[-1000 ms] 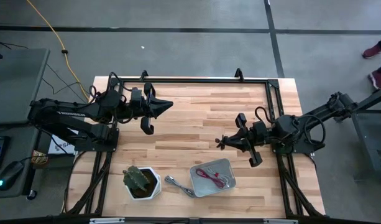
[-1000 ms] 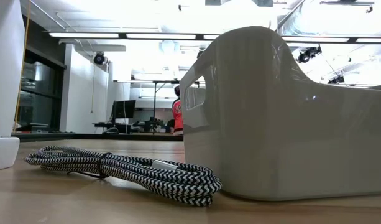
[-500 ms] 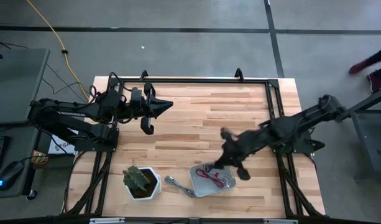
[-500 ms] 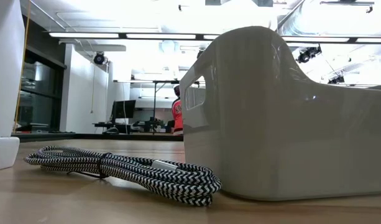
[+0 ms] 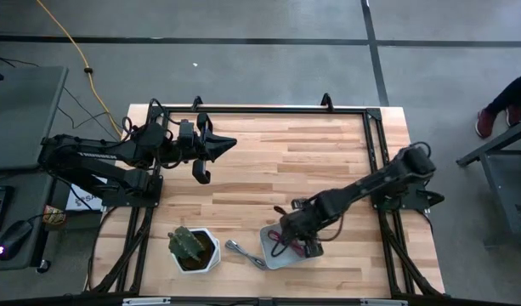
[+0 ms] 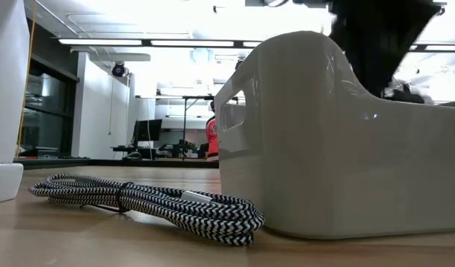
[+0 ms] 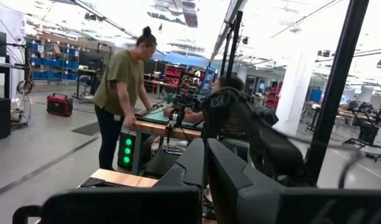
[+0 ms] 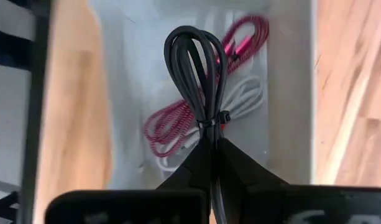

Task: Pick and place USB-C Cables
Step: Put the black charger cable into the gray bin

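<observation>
My right gripper (image 8: 213, 146) is shut on the black USB-C cable (image 8: 193, 68), a small tied bundle. It hangs over the grey tray (image 5: 308, 223) near the table's near edge. The maroon cable (image 8: 171, 124) and the whitish cable (image 8: 240, 99) lie on the tray's floor (image 8: 289, 93). The silver-grey braided cable (image 5: 243, 252) lies flat on the table, just left of the tray, and also shows in the low view (image 6: 153, 200). My left gripper (image 5: 219, 144) waits, shut, near the table's far left corner. My right gripper pinches the black cable bundle between its two fingers at the tied end, just below the cable tie (image 8: 210, 122). The fingers point down into the tray and lie along the bundle. The looped end (image 8: 190, 43) sticks out past the fingertips, lifted clear above the other cables.
A white pot with a green plant (image 5: 194, 248) stands left of the silver-grey cable. The tray's tall wall (image 6: 323, 148) fills the low view's right side. A black frame (image 5: 285, 110) runs along the table's far and right edges. People stand beyond the table.
My right arm has swung from the table's right middle toward the near edge and leftward, and has come down over the tray. The left arm and the silver-grey cable have kept still.
</observation>
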Motion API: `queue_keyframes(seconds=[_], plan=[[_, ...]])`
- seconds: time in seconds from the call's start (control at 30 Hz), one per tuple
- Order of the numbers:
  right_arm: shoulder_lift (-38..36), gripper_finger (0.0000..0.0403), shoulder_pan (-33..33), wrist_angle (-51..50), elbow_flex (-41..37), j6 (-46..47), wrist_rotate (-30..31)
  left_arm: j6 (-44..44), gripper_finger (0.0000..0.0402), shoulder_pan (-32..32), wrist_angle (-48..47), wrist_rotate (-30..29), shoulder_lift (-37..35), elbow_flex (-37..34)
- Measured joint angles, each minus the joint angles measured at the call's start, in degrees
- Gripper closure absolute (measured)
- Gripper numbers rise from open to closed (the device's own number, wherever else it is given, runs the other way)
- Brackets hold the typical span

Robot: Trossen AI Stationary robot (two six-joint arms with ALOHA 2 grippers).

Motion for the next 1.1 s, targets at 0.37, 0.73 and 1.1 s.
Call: queue_keyframes(seconds=[0.37, 0.73, 1.1], plan=[[7.1, 0.0401, 0.0, -0.2, 0.0, 4.7, 1.5, 0.0, 0.0402, 0.0, 0.0, 0.0, 0.0, 0.0], [8.0, 0.0395, 0.0, -0.1, 0.0, 6.5, 1.5, 0.0, 0.0401, 0.0, 0.0, -0.5, 0.0, 0.0], [8.0, 0.0377, 0.0, 1.1, 0.0, 6.3, 1.6, 0.0, 0.0401, 0.0, 0.0, -1.7, 0.0, 0.0]])
